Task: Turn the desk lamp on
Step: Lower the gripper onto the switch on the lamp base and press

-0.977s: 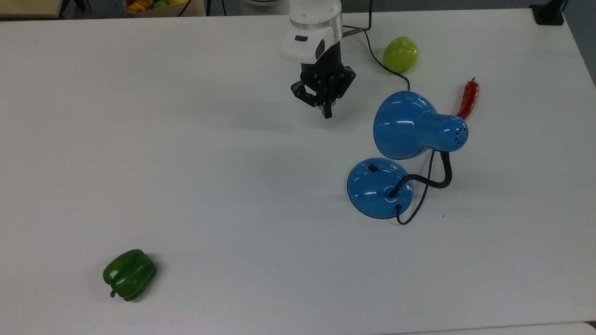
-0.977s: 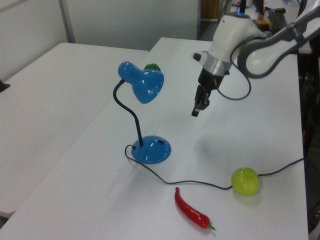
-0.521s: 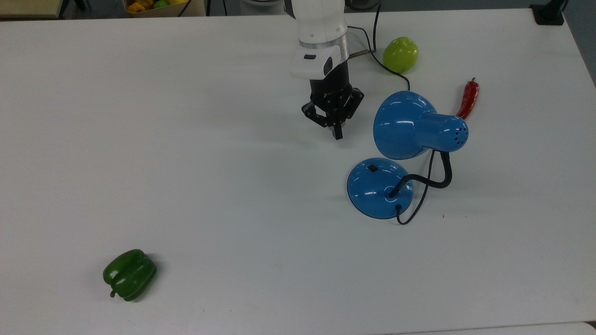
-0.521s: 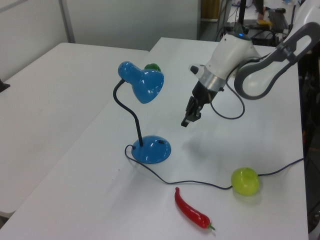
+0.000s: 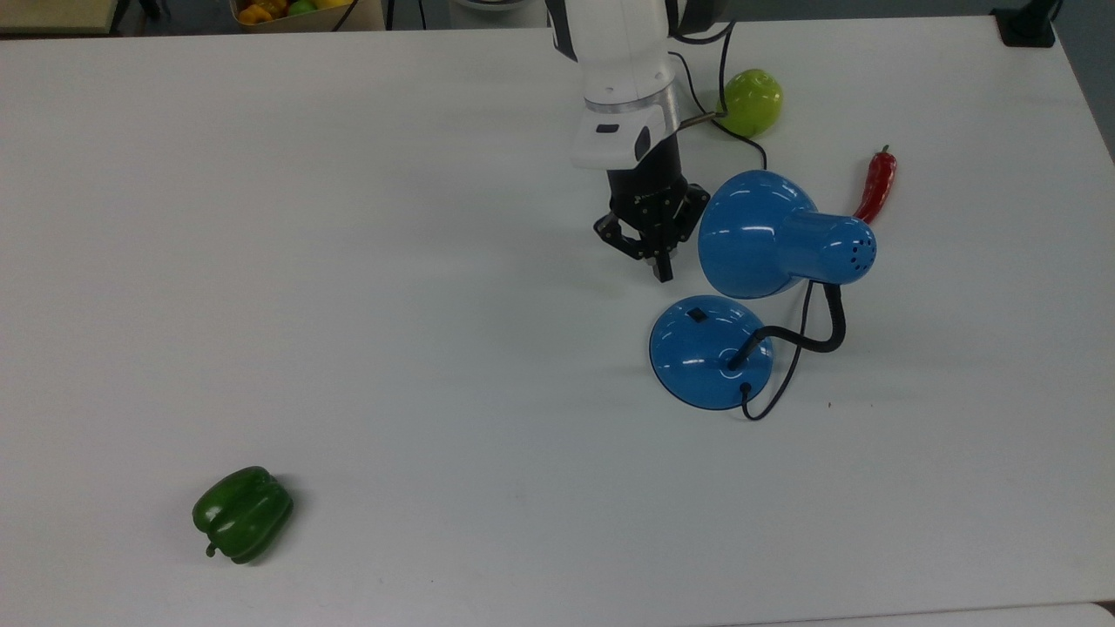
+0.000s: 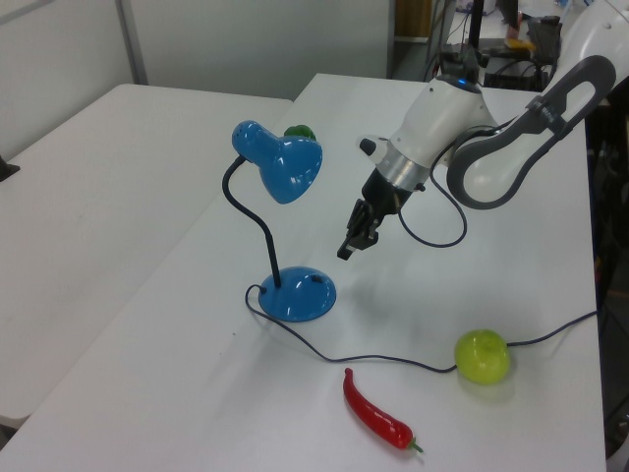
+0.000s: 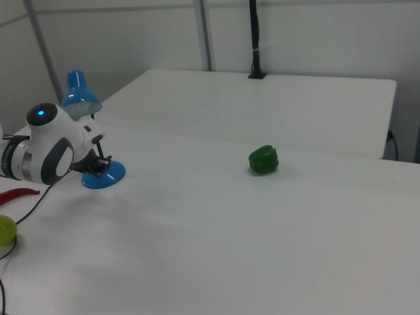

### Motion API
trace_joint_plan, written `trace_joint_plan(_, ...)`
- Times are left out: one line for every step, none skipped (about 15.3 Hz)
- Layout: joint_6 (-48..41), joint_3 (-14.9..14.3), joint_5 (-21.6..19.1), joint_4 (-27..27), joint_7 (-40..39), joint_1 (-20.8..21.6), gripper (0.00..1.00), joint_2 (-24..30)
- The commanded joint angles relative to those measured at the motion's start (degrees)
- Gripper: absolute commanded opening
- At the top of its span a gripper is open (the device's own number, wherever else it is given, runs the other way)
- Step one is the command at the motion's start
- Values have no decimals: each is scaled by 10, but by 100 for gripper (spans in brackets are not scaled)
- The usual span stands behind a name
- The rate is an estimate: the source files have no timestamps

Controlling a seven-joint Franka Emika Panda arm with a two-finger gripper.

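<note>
Lamp (image 5: 766,287): stands on the tabletop (image 5: 392,305) toward the top view's right.
Switch (image 5: 697,315): I see it on the base's edge facing the gripper.
Shade: points toward the top view's left.
Gripper (image 5: 664,272): empty, fingers pressed together; I judge the switch just below it in the top view.

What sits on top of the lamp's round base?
On the base sit a small black switch near its edge, the foot of the black neck, and the cord's entry point. The table beneath the base is bare.
</note>
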State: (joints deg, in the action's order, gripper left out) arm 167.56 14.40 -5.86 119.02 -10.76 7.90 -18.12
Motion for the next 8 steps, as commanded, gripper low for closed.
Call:
trace_joint_plan(9,2,-2,-48,7,14,0,-41)
trace_joint_plan(9,2,-2,-62,7,15,0,-49)
trace_joint_plan(8,2,-2,-74,7,15,0,-59)
trace_joint_plan(9,2,-2,-84,7,16,0,-68)
trace_joint_plan(8,2,-1,-92,6,16,0,-76)
trace_joint_plan(8,2,-1,-96,7,18,0,-80)
trace_joint_plan(8,1,-1,-98,7,22,0,-83)
trace_joint_plan(9,1,0,-99,6,22,0,-87)
